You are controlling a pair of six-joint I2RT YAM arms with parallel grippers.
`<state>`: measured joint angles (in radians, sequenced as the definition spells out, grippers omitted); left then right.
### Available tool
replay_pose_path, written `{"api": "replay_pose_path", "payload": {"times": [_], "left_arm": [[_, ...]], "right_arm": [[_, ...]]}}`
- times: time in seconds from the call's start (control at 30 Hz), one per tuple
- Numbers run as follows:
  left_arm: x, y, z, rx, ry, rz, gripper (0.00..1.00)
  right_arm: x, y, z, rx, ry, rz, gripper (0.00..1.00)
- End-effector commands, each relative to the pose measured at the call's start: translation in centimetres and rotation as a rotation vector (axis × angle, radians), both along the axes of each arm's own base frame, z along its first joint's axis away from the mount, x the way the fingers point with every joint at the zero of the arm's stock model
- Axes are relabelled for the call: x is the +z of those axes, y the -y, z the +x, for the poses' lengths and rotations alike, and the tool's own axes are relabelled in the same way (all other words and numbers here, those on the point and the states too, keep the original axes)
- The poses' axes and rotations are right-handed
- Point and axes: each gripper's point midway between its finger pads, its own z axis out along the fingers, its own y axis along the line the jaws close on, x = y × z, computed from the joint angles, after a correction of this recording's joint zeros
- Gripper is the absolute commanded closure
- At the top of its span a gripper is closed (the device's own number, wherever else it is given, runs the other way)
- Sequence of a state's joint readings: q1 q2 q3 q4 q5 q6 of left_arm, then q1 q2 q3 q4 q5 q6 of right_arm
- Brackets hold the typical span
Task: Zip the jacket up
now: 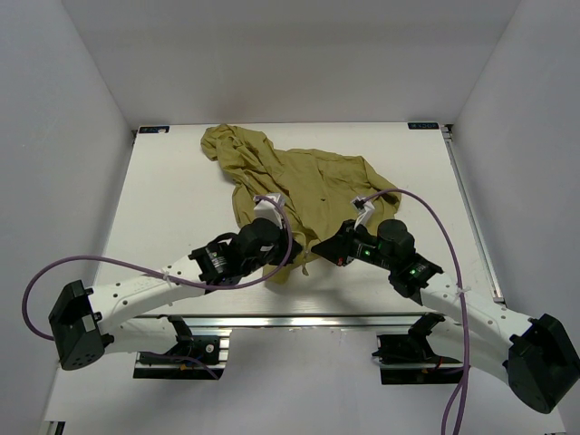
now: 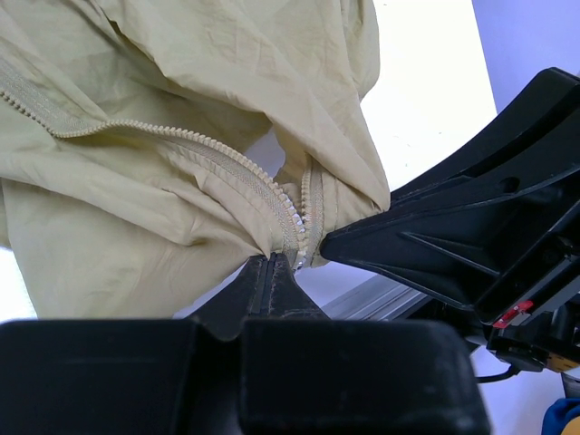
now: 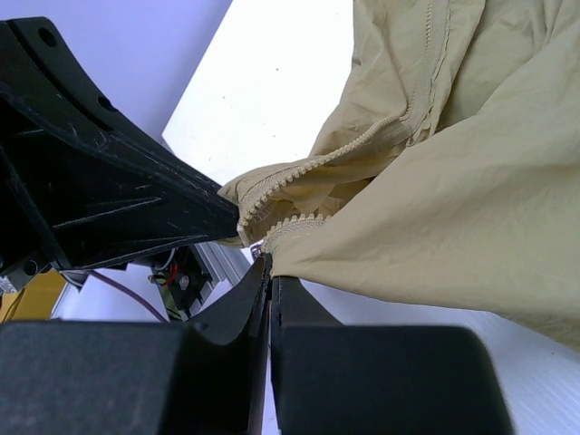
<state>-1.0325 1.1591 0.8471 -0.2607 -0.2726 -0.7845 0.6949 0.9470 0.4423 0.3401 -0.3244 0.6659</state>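
Olive-yellow jacket, thin and rumpled, zipper open, hood toward the far edge of the table, hem toward its near edge

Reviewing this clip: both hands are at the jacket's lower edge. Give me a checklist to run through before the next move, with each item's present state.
1. Left hand shut on the jacket hem at the zipper end: ok.
2. Right hand shut on the opposite hem: ok.
3. Zipper ends lie side by side between the hands: ok.
4. Slider visible and seated on both rows: cannot tell.
5. Zipper teeth joined above the hands: not ok, the rows part.
6. Jacket lying smooth on the table: not ok, rumpled.
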Motion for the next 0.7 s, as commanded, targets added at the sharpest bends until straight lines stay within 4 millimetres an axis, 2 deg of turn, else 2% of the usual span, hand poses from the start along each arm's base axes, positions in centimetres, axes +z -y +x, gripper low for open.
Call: {"api": "replay_pose_path", "payload": {"times": [0.0, 0.5, 0.67], "left_arm": [[1.2, -0.3, -0.2, 0.005, 0.014, -0.042, 1.00], [0.8, 0.0, -0.2, -0.002, 0.001, -0.031, 1.00], [0.8, 0.0, -0.1, 0.002, -0.001, -0.029, 1.00]], "right_arm": [[0.6, -0.1, -0.2, 0.023, 0.022, 0.009, 1.00], [2.1, -0.3, 0.4, 0.006, 0.065, 0.052, 1.00], [1.9, -0.3, 0.1, 0.017, 0.057, 0.043, 1.00]]}}
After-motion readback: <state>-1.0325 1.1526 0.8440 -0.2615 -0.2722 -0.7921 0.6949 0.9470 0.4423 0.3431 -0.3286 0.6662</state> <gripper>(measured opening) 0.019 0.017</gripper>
